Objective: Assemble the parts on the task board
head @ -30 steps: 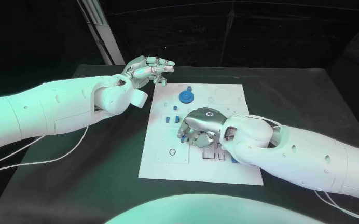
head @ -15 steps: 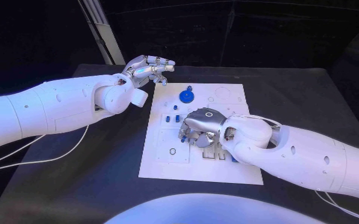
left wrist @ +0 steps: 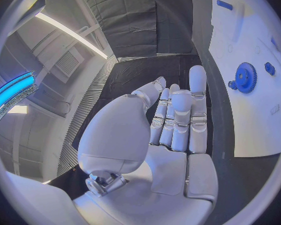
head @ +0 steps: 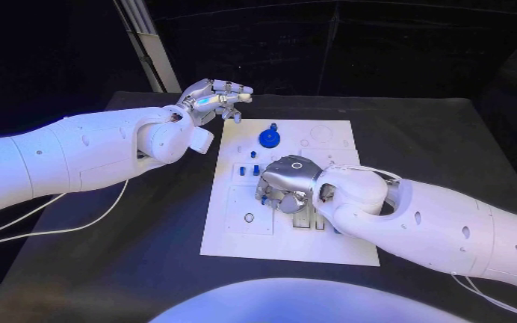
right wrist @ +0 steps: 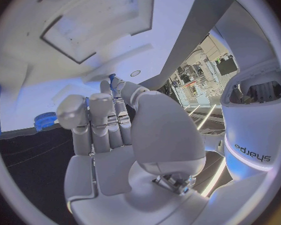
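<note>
The white task board point(head: 282, 244) lies flat in the middle of the black table point(head: 140, 263), its long side running away from the robot.

The right robot hand point(head: 285, 185) is low over the middle of the board, palm down, its fingers curled downward. In the right wrist view a small blue part point(right wrist: 112, 78) shows at the fingertips point(right wrist: 118, 85), held between them just above the board's surface. The head view shows a bit of blue at the left side of this robot hand, and slots in the board lie just beside and below it.

The left robot hand point(head: 216, 97) is raised over the far left corner of the board, off its edge, above the table. Its fingers are curled in toward the palm, and the left wrist view shows them folded close together with nothing between them.

On the far part of the board a blue gear point(head: 268, 139) lies flat, with a smaller blue knob point(head: 273, 127) just beyond it. The left wrist view shows the same gear point(left wrist: 245, 77) and the knob point(left wrist: 269, 68) beside it. Several small blue pegs point(head: 249, 170) stand in the board between the gear and the right robot hand, near the board's left half.
</note>
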{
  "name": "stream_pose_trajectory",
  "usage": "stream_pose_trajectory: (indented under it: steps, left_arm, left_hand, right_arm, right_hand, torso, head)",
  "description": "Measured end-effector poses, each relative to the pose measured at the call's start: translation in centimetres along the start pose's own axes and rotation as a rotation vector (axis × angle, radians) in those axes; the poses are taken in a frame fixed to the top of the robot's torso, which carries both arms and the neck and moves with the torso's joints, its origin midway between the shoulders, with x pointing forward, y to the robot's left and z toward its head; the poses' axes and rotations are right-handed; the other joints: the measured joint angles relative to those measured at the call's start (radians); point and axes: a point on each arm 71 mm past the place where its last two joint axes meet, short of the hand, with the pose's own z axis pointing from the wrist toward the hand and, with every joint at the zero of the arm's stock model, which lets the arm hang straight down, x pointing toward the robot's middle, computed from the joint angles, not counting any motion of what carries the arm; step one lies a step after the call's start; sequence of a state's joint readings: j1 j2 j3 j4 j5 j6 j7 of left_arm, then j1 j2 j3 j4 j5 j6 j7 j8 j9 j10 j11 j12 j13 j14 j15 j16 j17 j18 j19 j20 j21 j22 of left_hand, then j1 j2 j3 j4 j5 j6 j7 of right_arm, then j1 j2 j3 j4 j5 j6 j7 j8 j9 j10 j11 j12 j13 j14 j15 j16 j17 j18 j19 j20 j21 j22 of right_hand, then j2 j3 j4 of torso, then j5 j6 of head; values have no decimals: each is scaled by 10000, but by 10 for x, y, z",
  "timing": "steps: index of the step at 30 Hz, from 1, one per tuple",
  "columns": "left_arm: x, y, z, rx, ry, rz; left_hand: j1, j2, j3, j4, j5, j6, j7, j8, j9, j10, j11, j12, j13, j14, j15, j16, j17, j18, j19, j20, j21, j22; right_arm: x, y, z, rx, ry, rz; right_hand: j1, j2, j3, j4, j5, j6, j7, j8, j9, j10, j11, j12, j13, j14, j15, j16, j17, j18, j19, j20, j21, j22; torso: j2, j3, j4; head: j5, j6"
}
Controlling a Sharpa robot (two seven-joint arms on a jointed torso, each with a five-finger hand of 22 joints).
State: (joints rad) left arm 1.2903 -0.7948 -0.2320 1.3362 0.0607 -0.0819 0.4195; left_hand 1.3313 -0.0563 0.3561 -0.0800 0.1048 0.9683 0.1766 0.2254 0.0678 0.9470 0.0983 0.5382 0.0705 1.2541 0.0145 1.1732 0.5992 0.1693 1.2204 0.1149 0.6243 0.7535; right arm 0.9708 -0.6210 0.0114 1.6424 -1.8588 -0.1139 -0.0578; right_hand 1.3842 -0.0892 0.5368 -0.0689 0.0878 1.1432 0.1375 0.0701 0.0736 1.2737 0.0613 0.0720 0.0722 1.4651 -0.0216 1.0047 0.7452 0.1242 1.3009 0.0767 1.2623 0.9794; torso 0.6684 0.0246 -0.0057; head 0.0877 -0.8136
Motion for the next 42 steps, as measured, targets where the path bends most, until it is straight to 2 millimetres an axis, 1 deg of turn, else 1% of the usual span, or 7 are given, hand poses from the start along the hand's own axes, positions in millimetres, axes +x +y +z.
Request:
stream_pose_trajectory:
  steps: [9, 16, 21, 26, 30, 36, 42]
  left_arm:
    - [0, 0, 0, -8, 14, -7]
    - [0, 0, 0, -15, 18, -10]
    - [0, 0, 0, -18, 14, -8]
    - [-1, 0, 0, -21, 10, -6]
    - [-1, 0, 0, -22, 1, -2]
    - [-2, 0, 0, -24, -12, 3]
    - [-4, 0, -1, -26, -40, 8]
  left_hand:
    - [0, 0, 0, 0, 0, 0, 0, 0, 1, 0, 0, 0, 0, 0, 0, 0, 0, 0, 0, 0, 0, 1]
    - [0, 0, 0, 0, 0, 0, 0, 0, 1, 0, 0, 0, 1, 0, 0, 0, 0, -2, 0, 0, 0, 1]
    - [0, 0, 0, 0, 0, 0, 0, 0, 1, 0, 0, 0, 0, 0, 0, 0, 1, -1, 0, 0, 0, 1]
    - [0, 0, 0, 0, 0, 0, 0, 0, 1, 0, 0, 0, 1, 0, 0, 0, 1, -1, 0, 0, 0, 1]
    - [0, 0, 13, -13, 0, 0, 0, 0, 1, 0, 0, 0, -2, -17, 17, -9, -22, 0, 0, 0, 0, -8]
    - [0, 0, 28, -28, 0, 0, 0, 0, 2, 0, 0, 0, -10, -34, 35, -45, -55, -1, 0, 0, 0, -27]
    - [0, 0, 28, -28, 0, 0, 0, 0, 2, 0, 0, 0, -10, -35, 35, -45, -55, -1, 0, 0, 0, -27]
  right_arm:
    - [2, 4, 3, -55, 93, -332]
    - [2, 4, 3, -67, 85, -480]
    - [3, 3, 2, -16, 76, -518]
    - [3, 1, 1, 55, 12, -525]
    - [2, -1, -1, 97, -145, -500]
    - [-2, -2, -10, 80, -588, -341]
    - [-8, -6, -30, 176, -1007, -77]
  right_hand:
    - [-54, -54, 0, 0, -1, 16, 22, -14, -3, 0, 0, -26, 12, 0, 0, 0, -134, 1, -74, 74, 0, -129]
    - [-143, -142, -27, 27, 0, -175, 157, -41, -39, -169, 160, -63, -23, -93, 94, -170, -366, -1, -214, 129, -120, -350]
    - [-304, -303, -51, 52, 0, -490, 221, -69, -70, -493, 228, -63, -57, -181, 182, -378, -674, 1, -444, 188, -286, -641]
    - [-549, -548, -111, 174, 0, -1013, 315, -69, -85, -1409, 389, -113, -103, -350, 340, -736, -1161, 1, -864, 322, -698, -1285]
    - [-645, -644, -230, 293, 145, -1281, 327, -69, -85, -1869, 461, -113, -103, -451, 341, -929, -1439, 164, -1022, 375, -891, -1569]
    - [-685, -684, -346, 345, 197, -1301, 307, -69, -85, -1896, 460, 5, -81, -451, 341, -929, -1442, 163, -1022, 374, -891, -1575]
    - [-685, -684, -385, 384, 197, -1313, 294, -69, -78, -1896, 460, 54, -70, -451, 341, -929, -1424, 163, -1022, 374, -891, -1550]
  torso:
    - [0, -2, 0]
    - [0, -3, 0]
    - [-5, 0, 0]
    - [-5, 2, -1]
    - [-5, 6, -6]
    - [-5, 12, -6]
    - [-6, 15, -13]
  head:
    - [2, -8]
    - [3, -3]
    - [-2, 2]
    - [-6, 6]
    - [-12, 24]
    - [-24, 57]
    - [-62, 106]
